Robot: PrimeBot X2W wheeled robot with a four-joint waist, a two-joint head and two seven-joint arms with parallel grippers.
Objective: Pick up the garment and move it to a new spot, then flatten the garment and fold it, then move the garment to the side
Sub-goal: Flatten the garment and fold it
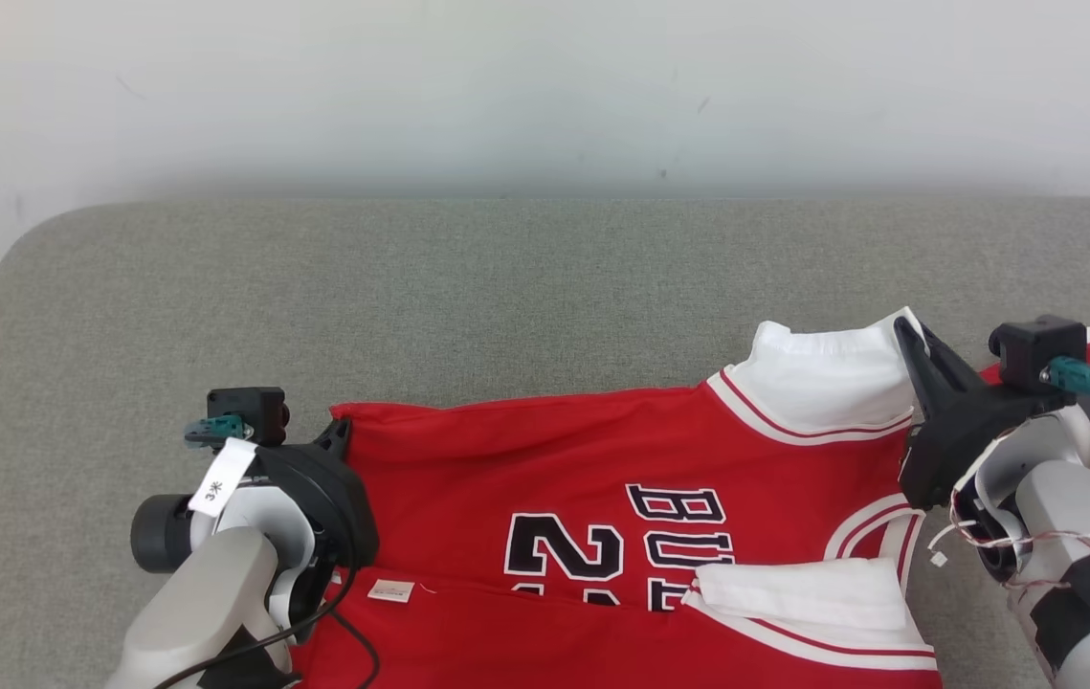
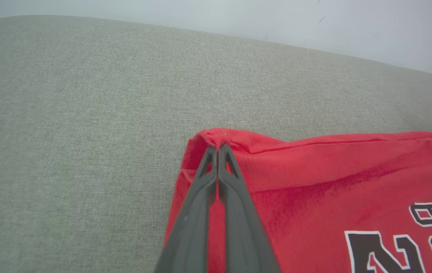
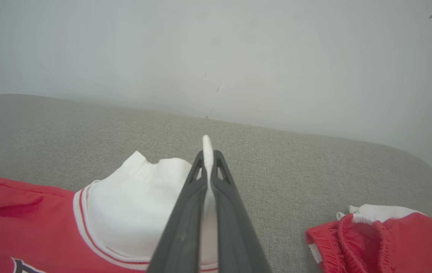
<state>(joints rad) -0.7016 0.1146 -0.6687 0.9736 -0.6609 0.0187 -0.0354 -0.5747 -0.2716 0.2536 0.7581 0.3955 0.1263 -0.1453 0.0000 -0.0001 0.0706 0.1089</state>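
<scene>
You get bright, diffuse light. A soft shadow darkens the jersey just beside the left gripper; its fingers blur near the lens, and both wrist views bow at the edges.

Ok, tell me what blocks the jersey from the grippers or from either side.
Nothing separates them: the left gripper is shut on a red corner of the jersey, the right gripper on its white sleeve edge. The grey cushion to the left looks free; on the right lies a second red garment, likely in the way.
</scene>
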